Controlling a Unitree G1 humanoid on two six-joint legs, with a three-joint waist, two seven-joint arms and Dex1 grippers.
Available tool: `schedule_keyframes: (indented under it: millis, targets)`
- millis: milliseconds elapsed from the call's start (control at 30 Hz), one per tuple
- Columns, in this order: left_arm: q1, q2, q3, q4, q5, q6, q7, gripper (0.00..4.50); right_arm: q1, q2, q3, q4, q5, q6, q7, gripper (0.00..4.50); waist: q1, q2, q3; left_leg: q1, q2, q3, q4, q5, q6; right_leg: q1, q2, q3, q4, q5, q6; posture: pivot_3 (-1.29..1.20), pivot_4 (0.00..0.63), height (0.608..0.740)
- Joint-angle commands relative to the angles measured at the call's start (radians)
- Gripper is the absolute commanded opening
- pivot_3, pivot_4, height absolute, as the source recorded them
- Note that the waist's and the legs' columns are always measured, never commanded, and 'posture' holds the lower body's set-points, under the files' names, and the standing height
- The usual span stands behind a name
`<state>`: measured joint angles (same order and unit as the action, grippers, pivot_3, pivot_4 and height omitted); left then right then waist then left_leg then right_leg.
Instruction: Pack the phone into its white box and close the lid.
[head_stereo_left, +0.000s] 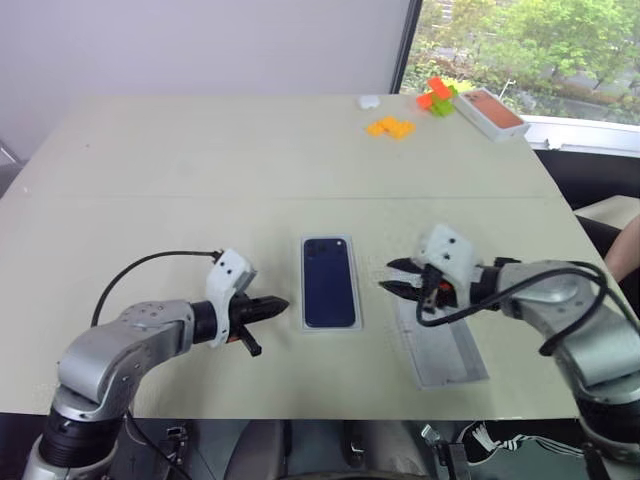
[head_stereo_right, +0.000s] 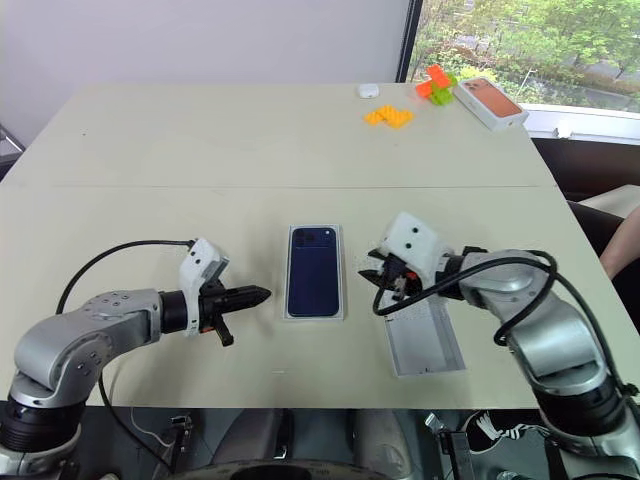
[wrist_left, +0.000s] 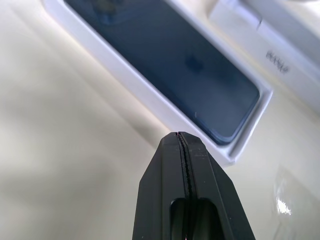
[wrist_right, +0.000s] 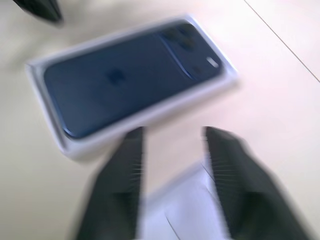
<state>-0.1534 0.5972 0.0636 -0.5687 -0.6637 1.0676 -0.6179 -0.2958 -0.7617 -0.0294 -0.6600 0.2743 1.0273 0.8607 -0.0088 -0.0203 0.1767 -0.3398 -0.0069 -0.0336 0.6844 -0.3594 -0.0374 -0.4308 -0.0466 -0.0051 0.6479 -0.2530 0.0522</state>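
Right hand (wrist_right: 172, 150) apart, empty, over lid (head_stereo_left: 445, 345); left hand (wrist_left: 184, 145) closed, empty.

Bright daylight from the window (head_stereo_left: 520, 45); soft shadows on the table (head_stereo_left: 200, 170); right wrist view motion-blurred.

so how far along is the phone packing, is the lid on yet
Done: the phone lies face down inside the white box. In hand: nothing. The left gripper is shut and empty beside the box; the right gripper is open, above the far end of the lid, which lies hollow side up on the table to the box's right. Left: pick up the lid, turn it over and close the box.
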Motion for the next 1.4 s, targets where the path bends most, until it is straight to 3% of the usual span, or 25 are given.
schedule_keyframes:
  millis: [33, 167, 500, 867, 1100, 1200, 1333, 1400]
  targets:
    - [-0.015, 0.000, 0.004, -0.008, 0.007, -0.093, -0.026, 0.00, 0.012, 0.014, -0.100, -0.095, 0.091, 0.127, -0.036, 2.86, -0.001, 0.000, 0.000, 0.000, 0.000, 0.000, 0.000, 0.000, 0.000, 0.000, 0.000, 0.000, 0.000, 0.000, 0.000, 0.00, 0.150, 0.740]
    - [-0.013, 0.012, -0.031, 0.005, 0.027, -0.141, -0.043, 0.00, 0.051, -0.054, -0.093, -0.106, 0.099, 0.197, -0.074, 2.86, -0.001, 0.000, 0.000, 0.000, 0.001, 0.000, 0.000, 0.000, 0.000, 0.000, 0.001, 0.000, 0.000, 0.000, 0.000, 0.00, 0.150, 0.740]
    - [-0.028, 0.009, -0.070, 0.045, 0.060, -0.207, -0.048, 0.00, 0.151, -0.206, -0.225, 0.021, 0.128, 0.288, -0.094, 2.86, 0.000, 0.000, 0.000, 0.000, 0.000, 0.000, 0.000, 0.000, 0.002, 0.000, 0.001, 0.000, -0.001, 0.000, 0.000, 0.00, 0.150, 0.740]
    - [0.002, 0.077, -0.185, -0.010, 0.172, -0.494, -0.227, 0.00, 0.175, -0.124, -0.249, -0.053, 0.199, 0.536, -0.197, 2.86, 0.000, 0.000, 0.000, 0.000, 0.001, 0.001, 0.000, 0.000, 0.002, 0.001, 0.002, 0.000, 0.000, 0.000, 0.000, 0.00, 0.150, 0.740]
    - [0.000, 0.085, -0.246, -0.013, 0.206, -0.547, -0.283, 0.00, 0.164, -0.085, -0.249, -0.033, 0.200, 0.587, -0.269, 2.86, -0.001, 0.000, 0.000, 0.000, 0.000, 0.001, 0.000, 0.000, 0.002, 0.001, 0.002, 0.000, -0.001, 0.000, 0.000, 0.00, 0.150, 0.740]
    - [-0.001, 0.082, -0.255, -0.011, 0.218, -0.561, -0.291, 0.00, 0.176, -0.075, -0.249, -0.027, 0.208, 0.587, -0.290, 1.97, -0.001, 0.000, 0.000, 0.000, 0.000, 0.001, 0.000, 0.000, 0.002, 0.001, 0.003, 0.000, -0.001, 0.000, 0.000, 0.00, 0.150, 0.740]
    - [-0.004, 0.071, -0.253, -0.004, 0.222, -0.559, -0.286, 0.00, 0.182, -0.070, -0.249, -0.019, 0.216, 0.587, -0.311, 0.03, -0.001, 0.000, 0.000, 0.000, 0.000, 0.001, 0.000, 0.000, 0.002, 0.002, 0.003, 0.000, -0.001, 0.000, 0.000, 0.00, 0.150, 0.740]
    - [-0.005, 0.067, -0.248, 0.001, 0.221, -0.557, -0.283, 0.00, 0.184, -0.069, -0.251, -0.018, 0.224, 0.587, -0.317, 0.03, -0.001, 0.000, 0.000, 0.001, 0.000, 0.001, 0.000, 0.000, 0.002, 0.002, 0.003, 0.000, -0.001, 0.000, 0.000, 0.00, 0.150, 0.740]
